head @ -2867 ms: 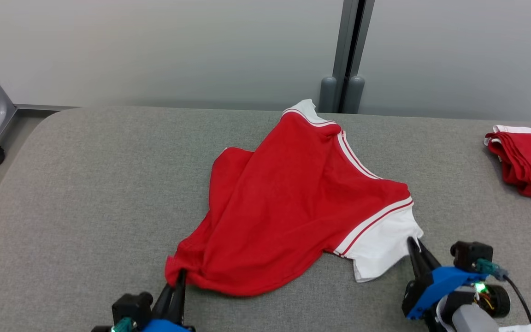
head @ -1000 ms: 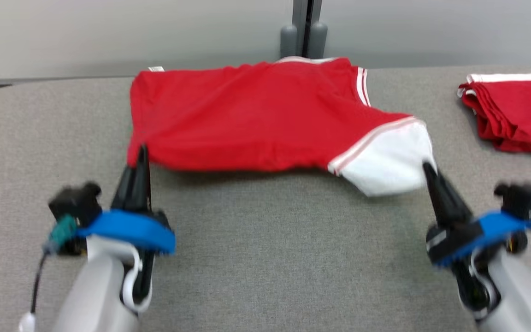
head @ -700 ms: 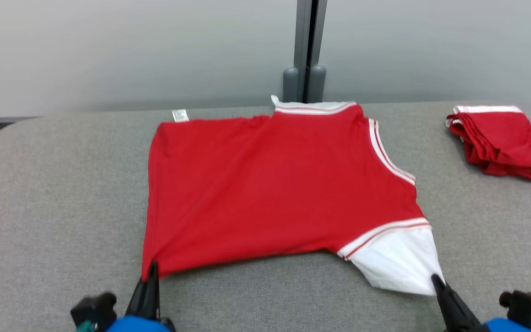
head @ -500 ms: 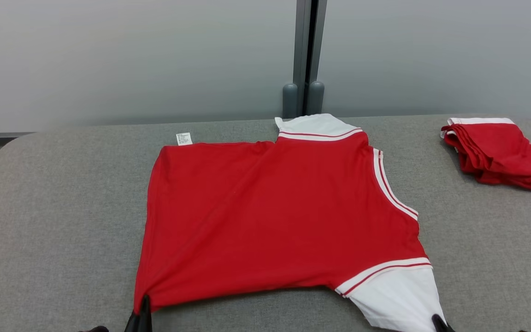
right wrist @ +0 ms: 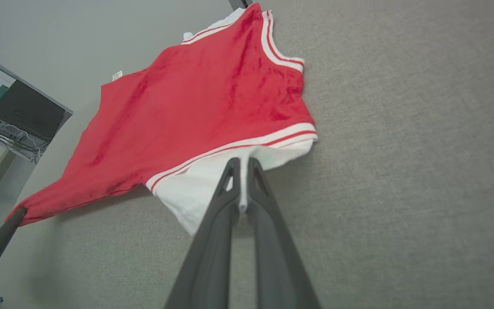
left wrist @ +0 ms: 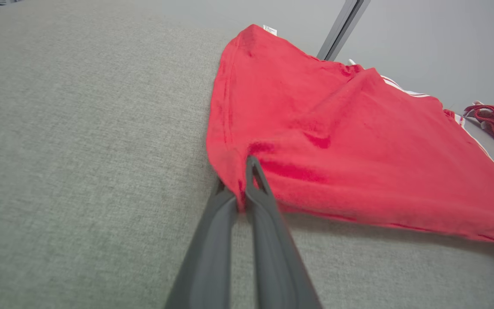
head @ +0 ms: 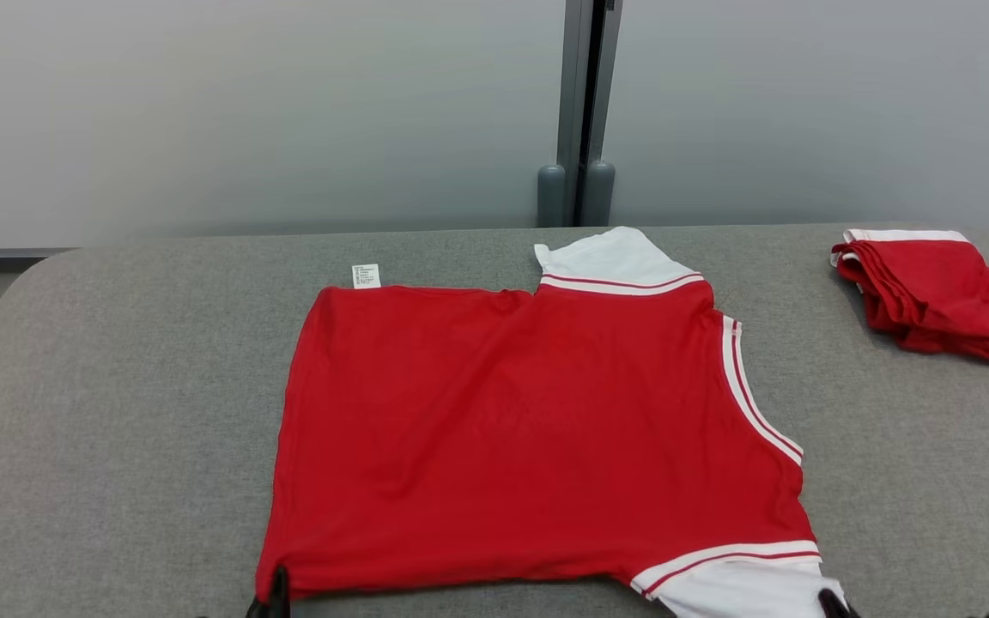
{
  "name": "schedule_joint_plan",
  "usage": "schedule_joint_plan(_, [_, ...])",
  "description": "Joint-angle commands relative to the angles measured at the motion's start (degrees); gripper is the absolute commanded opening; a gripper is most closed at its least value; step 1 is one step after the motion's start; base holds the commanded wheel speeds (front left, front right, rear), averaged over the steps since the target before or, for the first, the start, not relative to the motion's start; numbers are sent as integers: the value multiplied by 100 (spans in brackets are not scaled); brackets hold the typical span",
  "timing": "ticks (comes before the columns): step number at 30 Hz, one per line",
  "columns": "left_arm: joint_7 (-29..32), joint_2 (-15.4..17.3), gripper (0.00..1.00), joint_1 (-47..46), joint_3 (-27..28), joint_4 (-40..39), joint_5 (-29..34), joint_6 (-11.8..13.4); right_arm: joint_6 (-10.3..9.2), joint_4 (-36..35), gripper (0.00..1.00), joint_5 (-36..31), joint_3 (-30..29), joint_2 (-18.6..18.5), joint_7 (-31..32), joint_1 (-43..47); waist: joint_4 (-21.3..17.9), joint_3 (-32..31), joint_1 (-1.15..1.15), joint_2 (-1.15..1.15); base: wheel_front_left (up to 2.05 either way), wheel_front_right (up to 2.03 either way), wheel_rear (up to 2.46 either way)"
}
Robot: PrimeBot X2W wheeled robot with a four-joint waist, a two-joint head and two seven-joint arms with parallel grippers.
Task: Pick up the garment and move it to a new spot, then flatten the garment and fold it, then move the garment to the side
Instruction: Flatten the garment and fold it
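The garment [head: 529, 429] is a red T-shirt with white sleeves and striped trim, spread nearly flat on the grey table [head: 117, 412]. It lies sideways, hem to the left, collar to the right. My left gripper [head: 274, 601] is shut on the near hem corner, and the wrist view shows red cloth [left wrist: 337, 141] pinched between its fingers [left wrist: 253, 171]. At the bottom right, my right gripper [head: 829, 602] is shut on the near white sleeve [right wrist: 212, 180]. The far white sleeve [head: 606, 256] points at the wall.
A folded red and white garment [head: 932, 292] lies at the table's far right. A grey post [head: 580, 112] stands against the wall behind the table. A white label [head: 366, 275] sticks out at the shirt's far hem corner. A monitor [right wrist: 24, 111] stands off the table's left end.
The crumpled shirt was lifted, stretched out and laid flat. Over the last second both grippers have pulled its near edge toward me while the camera view shifted.
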Motion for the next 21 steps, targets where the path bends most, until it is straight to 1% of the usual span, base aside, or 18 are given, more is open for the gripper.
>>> schedule_joint_plan(1, [-4,12,0,-128,-37,11,-5,-18,3,9,0,-74,-3,15,5,-147,9,12,0,0,0,0,0])
schedule_joint_plan(5, [-1,14,0,-363,-74,81,-10,-38,3,213,0,-165,-42,-52,104,-745,46,95,0,0,0,0,0])
schedule_joint_plan(7, [28,38,0,-517,-121,107,21,-52,3,409,0,-268,19,-234,168,-1152,75,176,0,0,0,0,0])
schedule_joint_plan(11, [85,71,0,-835,-226,175,71,-71,3,924,0,-270,205,-493,213,-1958,147,342,0,0,0,0,0])
schedule_joint_plan(16, [127,101,0,-1195,-290,319,108,-84,3,1822,0,-264,446,-760,112,-2994,209,519,0,0,0,0,0])
schedule_joint_plan(21, [144,139,0,-1527,-370,513,95,-115,3,2804,0,-227,756,-878,-5,-3938,262,683,0,0,0,0,0])
